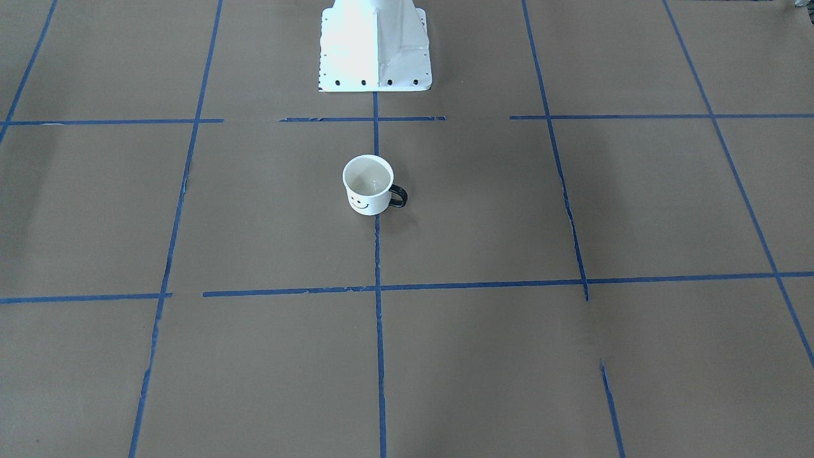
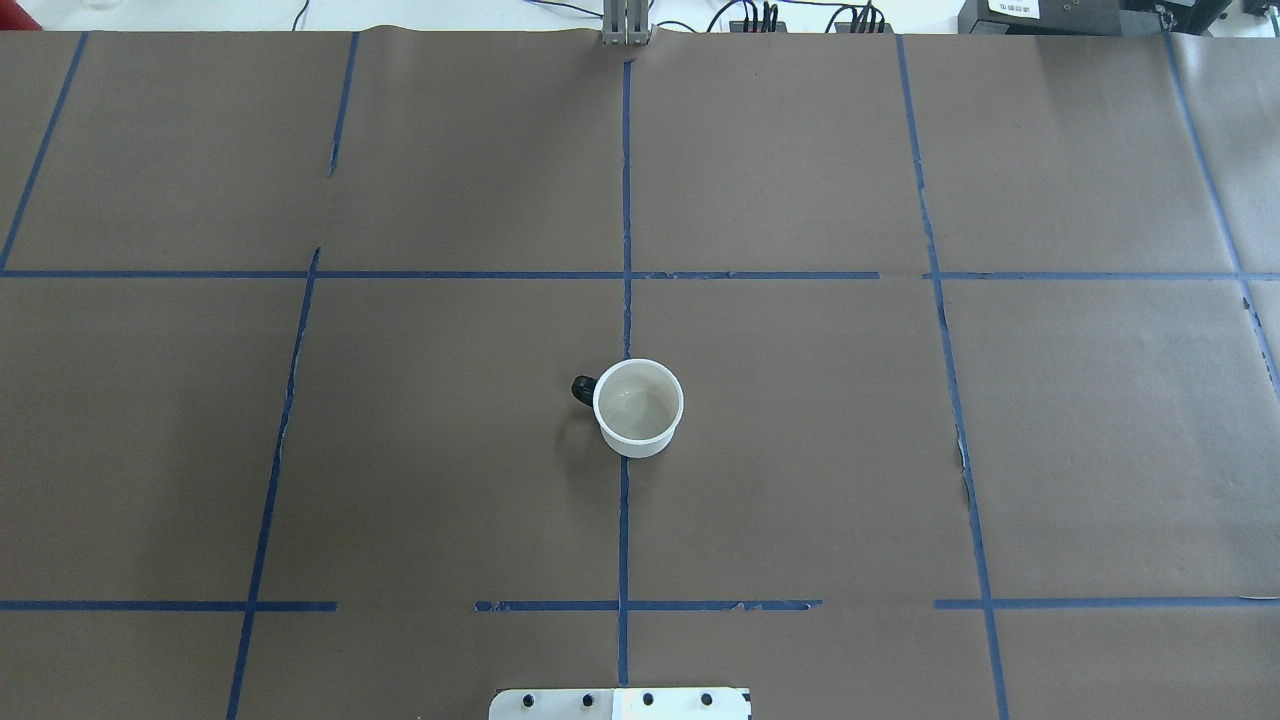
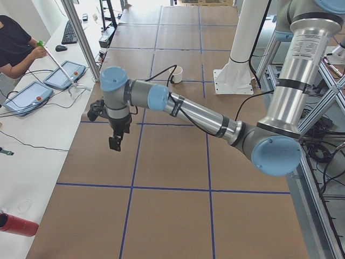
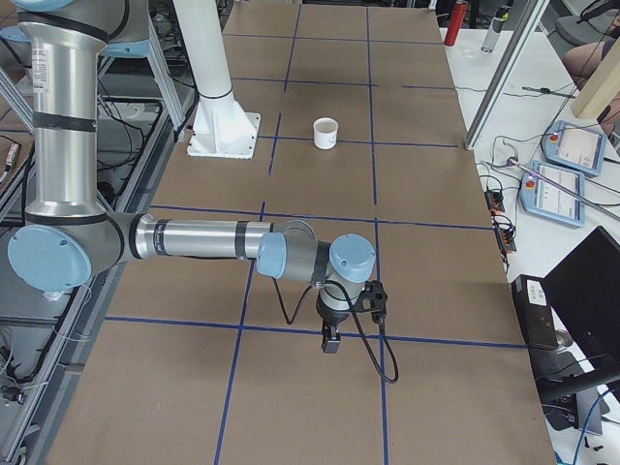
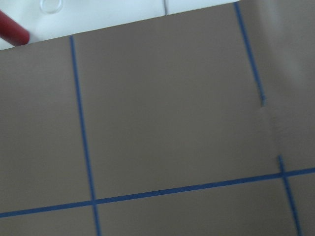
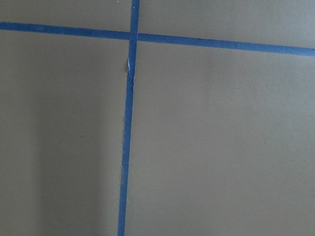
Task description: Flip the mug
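The white mug (image 1: 369,184) stands upright, mouth up, on the brown table near the centre blue tape line, with its black smiley face toward the front-facing camera and its black handle (image 1: 397,196) to that view's right. It also shows in the overhead view (image 2: 638,407), the left view (image 3: 176,74) and the right view (image 4: 325,133). My left gripper (image 3: 115,142) hangs over the table far from the mug, seen only in the left view. My right gripper (image 4: 331,341) hangs over the table far from the mug, seen only in the right view. I cannot tell whether either is open or shut.
The white post stands behind the mug. Blue tape lines (image 2: 625,250) grid the brown paper. A person (image 3: 16,46) and teach pendants (image 3: 64,75) are at the white side bench. A red bottle (image 3: 19,224) stands on that bench.
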`<control>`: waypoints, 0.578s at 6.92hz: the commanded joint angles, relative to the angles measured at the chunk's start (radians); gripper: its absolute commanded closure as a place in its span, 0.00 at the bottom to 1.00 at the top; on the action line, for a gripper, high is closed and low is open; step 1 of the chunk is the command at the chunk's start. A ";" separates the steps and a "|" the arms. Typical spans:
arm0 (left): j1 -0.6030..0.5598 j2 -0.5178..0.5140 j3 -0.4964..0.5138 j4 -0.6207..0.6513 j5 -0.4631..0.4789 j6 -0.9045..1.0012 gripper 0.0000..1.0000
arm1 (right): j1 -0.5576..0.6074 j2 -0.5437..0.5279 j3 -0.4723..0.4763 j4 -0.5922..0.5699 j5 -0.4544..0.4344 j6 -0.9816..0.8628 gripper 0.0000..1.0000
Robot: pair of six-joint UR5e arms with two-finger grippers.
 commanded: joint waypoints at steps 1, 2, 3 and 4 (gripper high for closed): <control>-0.027 0.228 0.021 -0.058 -0.091 0.043 0.00 | 0.000 0.000 0.000 0.000 0.000 0.000 0.00; -0.027 0.238 0.018 -0.057 -0.088 0.040 0.00 | 0.000 -0.001 0.000 0.000 0.000 0.000 0.00; -0.027 0.240 0.024 -0.058 -0.090 0.040 0.00 | 0.000 0.000 0.000 0.000 0.000 0.000 0.00; -0.026 0.225 0.034 -0.062 -0.090 0.040 0.00 | 0.000 0.000 0.000 0.000 0.000 0.000 0.00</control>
